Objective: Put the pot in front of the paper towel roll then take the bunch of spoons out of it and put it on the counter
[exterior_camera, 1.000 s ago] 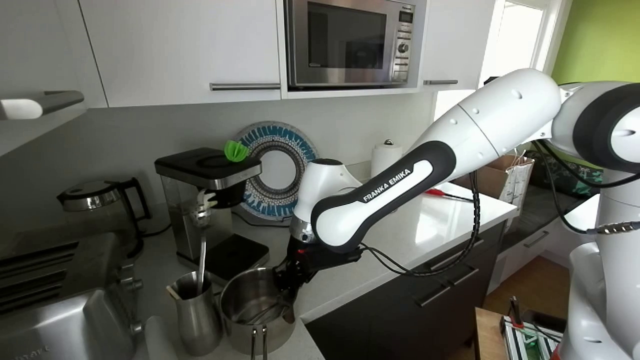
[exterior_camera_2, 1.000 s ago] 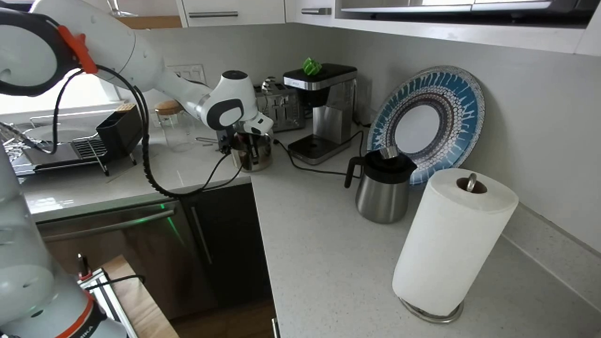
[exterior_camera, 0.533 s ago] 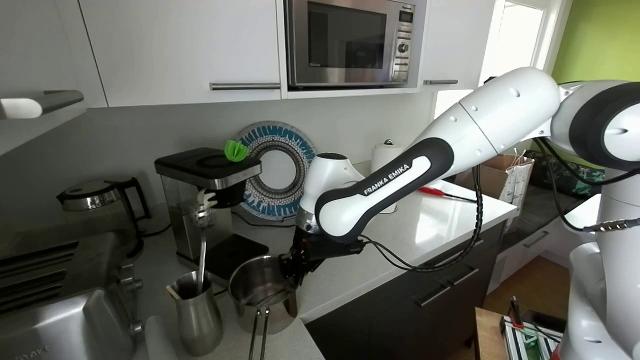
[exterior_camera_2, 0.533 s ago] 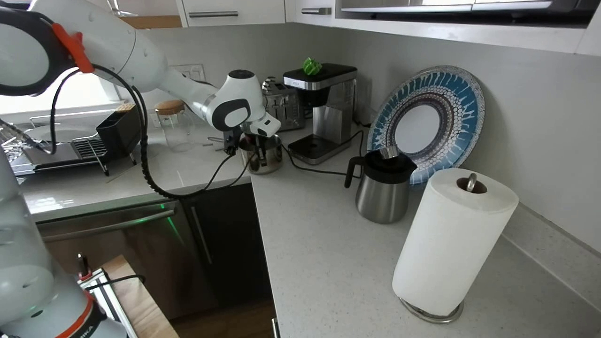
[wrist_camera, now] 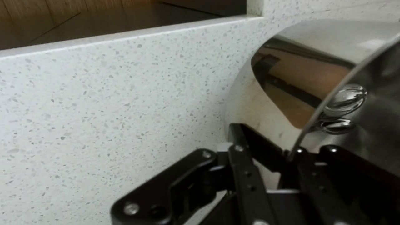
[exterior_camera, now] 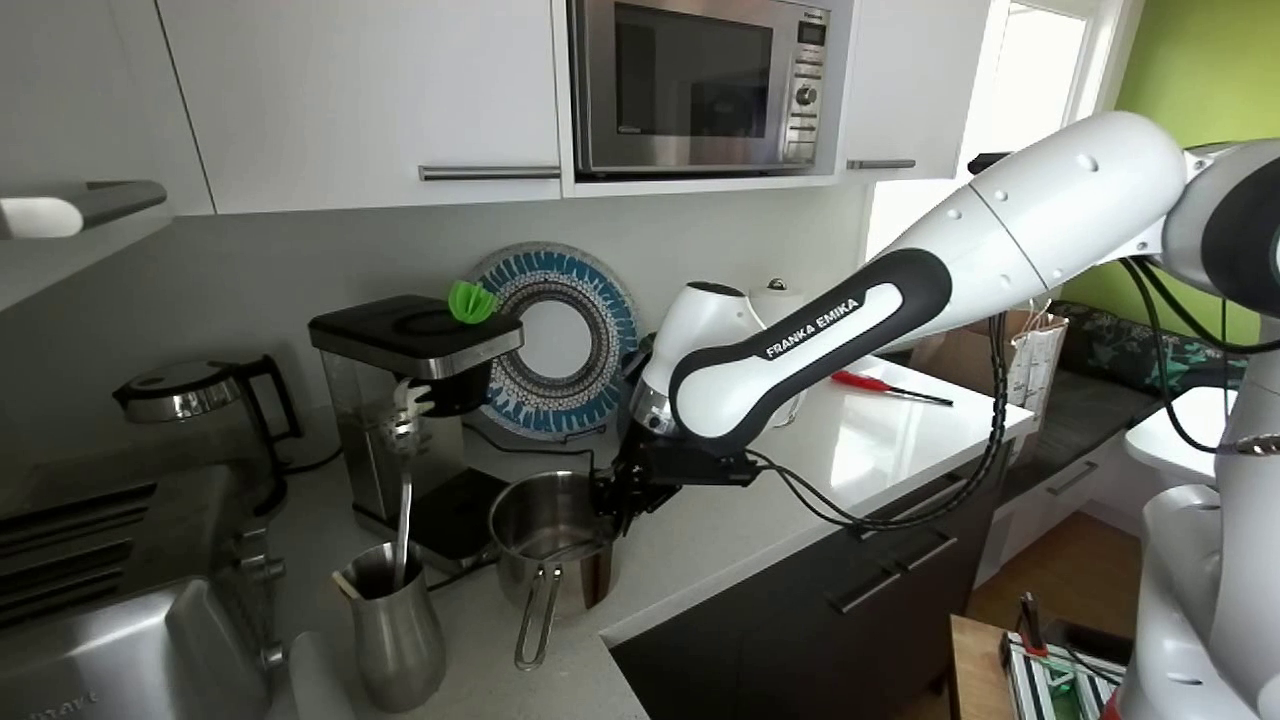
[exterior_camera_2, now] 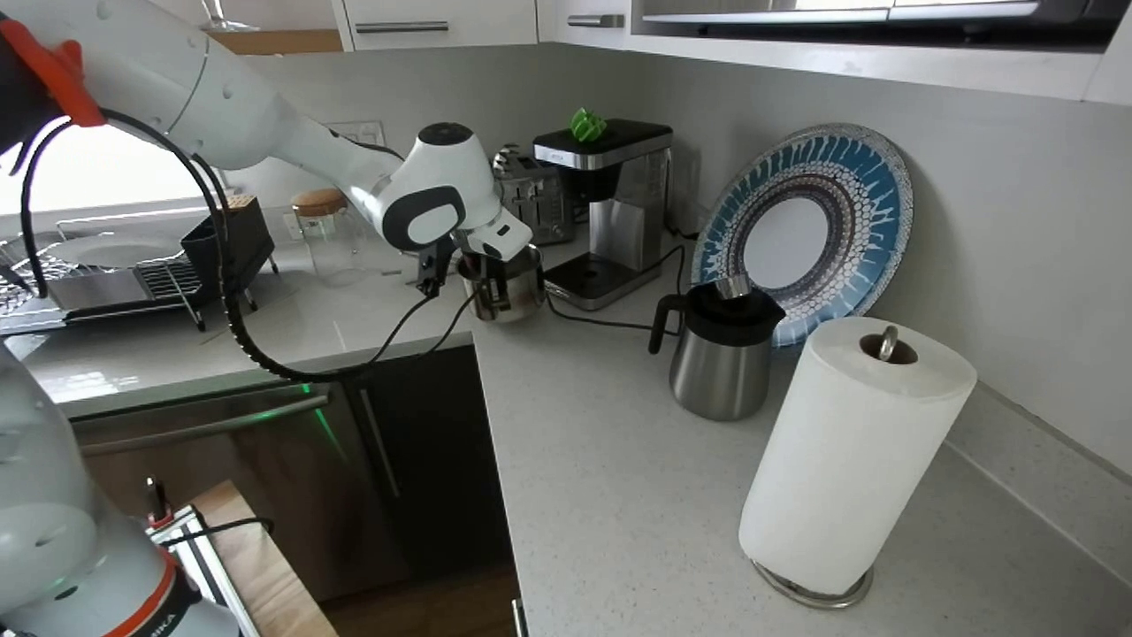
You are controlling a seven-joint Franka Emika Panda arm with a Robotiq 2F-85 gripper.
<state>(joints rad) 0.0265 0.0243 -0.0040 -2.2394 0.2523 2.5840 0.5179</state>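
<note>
- OK, jaws clamped on the pot (exterior_camera: 577, 586): wrist view has its rim pinched between them, one jaw inside, one outside.
- Pot is at lower centre of the frame in an exterior view. Can't tell if its base touches the desk (exterior_camera_2: 619, 495).
- Spoons (wrist_camera: 345, 100) in the pot, right side of the frame in wrist view.
- Roll (exterior_camera_2: 853, 469) stands on the desk, lower right of the frame in an exterior view; pot well apart from it, near mid-frame there.
- Carafe (exterior_camera_2: 721, 376) on the desk between pot and roll.
- Plate (exterior_camera_2: 800, 232) leaning behind the carafe.
- Coffee maker (exterior_camera_2: 617, 232) just beside the pot.
- Jug (exterior_camera: 400, 640), lower left of the frame in an exterior view: near the pot, apart from it.
- Toaster (exterior_camera: 150, 600) in the bottom left corner there.
</note>
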